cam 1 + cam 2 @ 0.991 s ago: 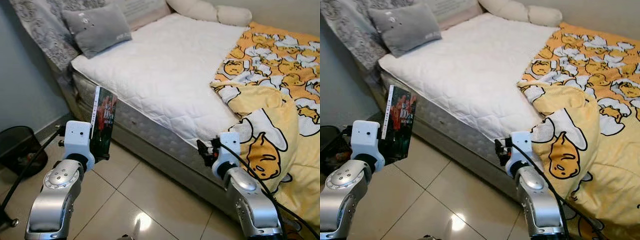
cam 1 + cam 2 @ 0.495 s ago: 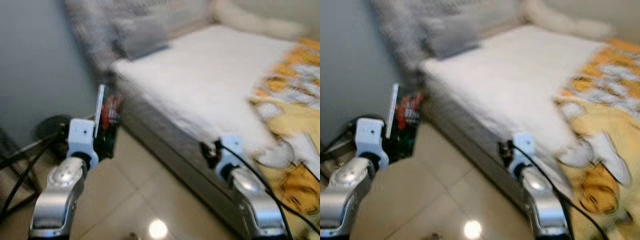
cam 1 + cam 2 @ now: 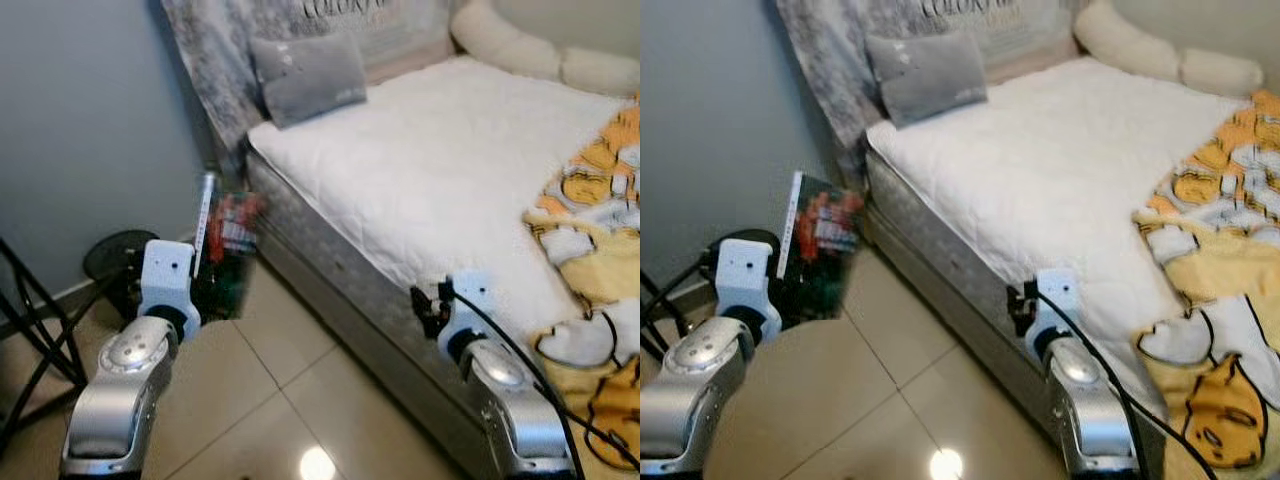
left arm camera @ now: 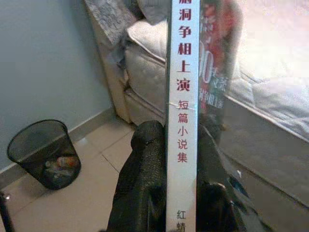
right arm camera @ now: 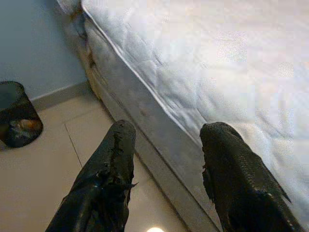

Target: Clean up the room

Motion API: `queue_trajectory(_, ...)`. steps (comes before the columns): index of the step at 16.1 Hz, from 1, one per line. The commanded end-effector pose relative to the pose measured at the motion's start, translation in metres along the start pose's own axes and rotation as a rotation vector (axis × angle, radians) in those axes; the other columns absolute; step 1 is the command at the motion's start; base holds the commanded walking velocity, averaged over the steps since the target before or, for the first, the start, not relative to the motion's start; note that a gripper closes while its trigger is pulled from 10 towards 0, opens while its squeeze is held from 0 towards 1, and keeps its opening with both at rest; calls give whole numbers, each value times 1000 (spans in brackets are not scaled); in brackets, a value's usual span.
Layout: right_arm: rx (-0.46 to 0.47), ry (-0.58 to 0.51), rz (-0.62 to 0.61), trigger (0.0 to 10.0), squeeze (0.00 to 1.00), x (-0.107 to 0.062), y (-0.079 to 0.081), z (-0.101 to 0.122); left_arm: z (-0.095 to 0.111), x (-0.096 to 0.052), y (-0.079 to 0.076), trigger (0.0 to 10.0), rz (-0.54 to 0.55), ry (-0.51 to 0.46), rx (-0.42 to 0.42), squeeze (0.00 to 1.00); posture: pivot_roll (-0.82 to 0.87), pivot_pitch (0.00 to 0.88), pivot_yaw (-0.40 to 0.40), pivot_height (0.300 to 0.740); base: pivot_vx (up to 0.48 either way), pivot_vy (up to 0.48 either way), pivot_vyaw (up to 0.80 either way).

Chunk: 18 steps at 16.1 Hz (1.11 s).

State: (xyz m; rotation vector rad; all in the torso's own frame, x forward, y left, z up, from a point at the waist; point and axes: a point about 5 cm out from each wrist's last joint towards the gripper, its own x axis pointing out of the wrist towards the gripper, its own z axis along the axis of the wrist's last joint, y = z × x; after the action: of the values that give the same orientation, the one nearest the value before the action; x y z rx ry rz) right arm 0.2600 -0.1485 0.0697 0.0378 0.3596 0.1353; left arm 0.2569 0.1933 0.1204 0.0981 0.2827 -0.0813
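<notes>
Gleaming tile floor [image 3: 300,400] runs left of the bed [image 3: 430,180]. Left pincer [image 4: 181,159] clamped on a book [image 4: 182,96]; right pincer [image 5: 166,159] apart near the mattress edge.

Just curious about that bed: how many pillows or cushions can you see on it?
2. A grey pillow at the bed's head corner and a long cream bolster along the far edge. The quilt may hide others.

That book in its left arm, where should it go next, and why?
Probably carry it on toward a shelf or table, not the wire wastebasket. The left gripper clamps the book upright by its spine, beside the bed; no place to set it down shows yet.
</notes>
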Motion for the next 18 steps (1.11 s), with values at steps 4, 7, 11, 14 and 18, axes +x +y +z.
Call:
queue_trajectory(4,-5,-32,24,10000,0,2,8,7,5,-3,9,10000,40,-36,6,0,-51,0,4,740,335,0,0)
queue_trajectory(7,-7,-35,22,10000,0,2,7,7,5,-3,9,10000,39,-35,11,0,-48,0,1,740,335,0,0)
queue_trajectory(11,-7,-38,22,10000,0,3,9,7,7,-2,11,10000,43,-42,14,0,-44,0,0,740,334,0,0)
queue_trajectory(14,-38,-42,53,10000,0,3,11,9,7,-2,11,10000,40,-45,20,0,-47,0,2,740,334,0,0)
queue_trajectory(18,-47,-40,91,10000,0,3,16,8,9,-1,10,10000,38,-50,27,0,-44,0,0,740,338,0,569)
